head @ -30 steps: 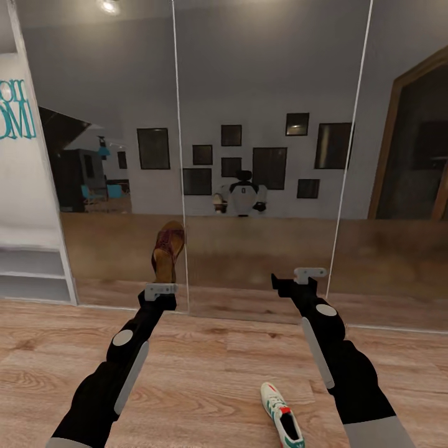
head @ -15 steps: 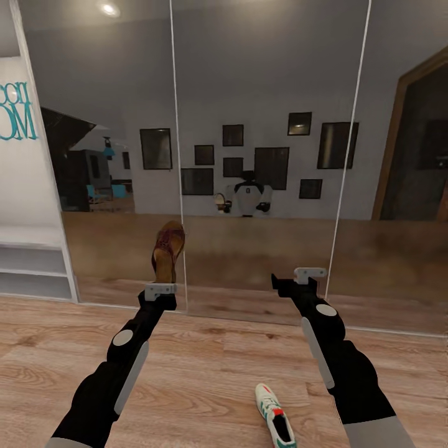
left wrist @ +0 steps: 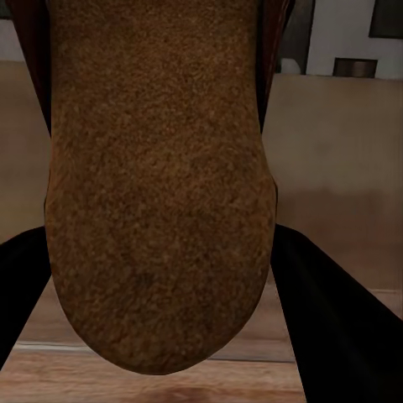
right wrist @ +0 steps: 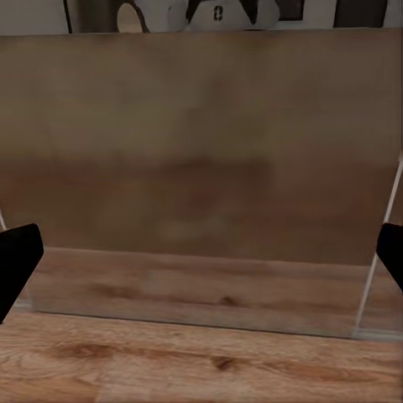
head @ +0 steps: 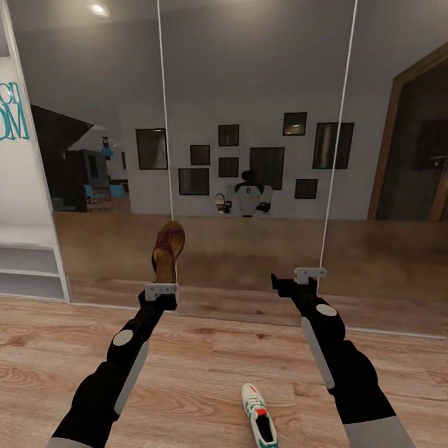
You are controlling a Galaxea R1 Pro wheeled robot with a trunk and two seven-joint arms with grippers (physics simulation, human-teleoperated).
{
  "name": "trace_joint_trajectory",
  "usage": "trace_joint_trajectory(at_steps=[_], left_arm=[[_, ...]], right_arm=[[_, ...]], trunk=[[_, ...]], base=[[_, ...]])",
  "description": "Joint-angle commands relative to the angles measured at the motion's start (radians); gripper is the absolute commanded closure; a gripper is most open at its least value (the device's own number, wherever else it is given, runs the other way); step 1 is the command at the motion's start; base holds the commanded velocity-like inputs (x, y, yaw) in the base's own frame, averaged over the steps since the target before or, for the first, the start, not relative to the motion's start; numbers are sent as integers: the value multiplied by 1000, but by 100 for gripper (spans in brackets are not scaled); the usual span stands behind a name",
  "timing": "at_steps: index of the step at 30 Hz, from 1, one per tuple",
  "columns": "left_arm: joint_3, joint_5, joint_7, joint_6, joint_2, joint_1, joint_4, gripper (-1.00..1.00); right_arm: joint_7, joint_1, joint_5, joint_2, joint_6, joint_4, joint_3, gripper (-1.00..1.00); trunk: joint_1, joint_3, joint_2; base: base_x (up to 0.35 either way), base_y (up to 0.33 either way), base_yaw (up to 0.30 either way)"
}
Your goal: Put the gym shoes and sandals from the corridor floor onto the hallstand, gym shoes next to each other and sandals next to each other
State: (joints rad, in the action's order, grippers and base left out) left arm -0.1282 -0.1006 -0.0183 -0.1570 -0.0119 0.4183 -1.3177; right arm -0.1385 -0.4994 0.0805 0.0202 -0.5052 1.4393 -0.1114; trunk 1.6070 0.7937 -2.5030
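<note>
Head view: wood-plank corridor floor (head: 186, 373) runs up to a mirrored wall (head: 249, 124) reflecting the robot and dark picture frames; grey shelving (head: 31, 267) at 9 o'clock. Left gripper (head: 162, 287) is clamped on a brown sandal (head: 168, 249) held upright, footbed (left wrist: 159, 185) facing its wrist camera. Right gripper (head: 309, 272) has its fingers (right wrist: 17, 252) spread wide, holding nothing. White gym shoe (head: 260, 418), green stripes and red tongue, lies on the floor at 6 o'clock, between the arms.
</note>
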Motion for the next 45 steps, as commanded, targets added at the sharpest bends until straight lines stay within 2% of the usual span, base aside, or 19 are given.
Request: trace_joint_trajectory(at_steps=[1,12,29,32,36,40,45], left_arm=[[-1,-10,-3,-6,0,1,-1,100],[-1,-10,-3,-6,0,1,-1,100],[6,-6,-4,-7,5,1,-3,100],[21,-4,-5,-7,17,1,-3,100],[71,-4,-4,-7,44,1,-4,100],[84,-5,-4,-14,63,2,-13,100],[89,-6,-3,-75,79,2,-19,100]], right_arm=[[-9,-1,9,0,-4,1,-2,-100],[-9,-1,9,0,-3,1,-2,-100],[-7,-1,3,0,-3,-2,-4,-100],[-6,-1,3,0,-3,-2,-5,-100],[-6,-1,2,2,-3,-6,-6,-100],[-5,-1,2,3,-2,-9,-7,-100],[-9,-1,0,3,-2,-8,-19,-100]], trunk=[[0,1,-1],[0,1,-1],[0,1,-1],[0,1,-1],[0,1,-1],[0,1,-1],[0,1,-1]], base=[[15,-123,0],[61,-281,0],[2,-18,0],[0,0,0],[0,0,0],[0,0,0],[0,0,0]])
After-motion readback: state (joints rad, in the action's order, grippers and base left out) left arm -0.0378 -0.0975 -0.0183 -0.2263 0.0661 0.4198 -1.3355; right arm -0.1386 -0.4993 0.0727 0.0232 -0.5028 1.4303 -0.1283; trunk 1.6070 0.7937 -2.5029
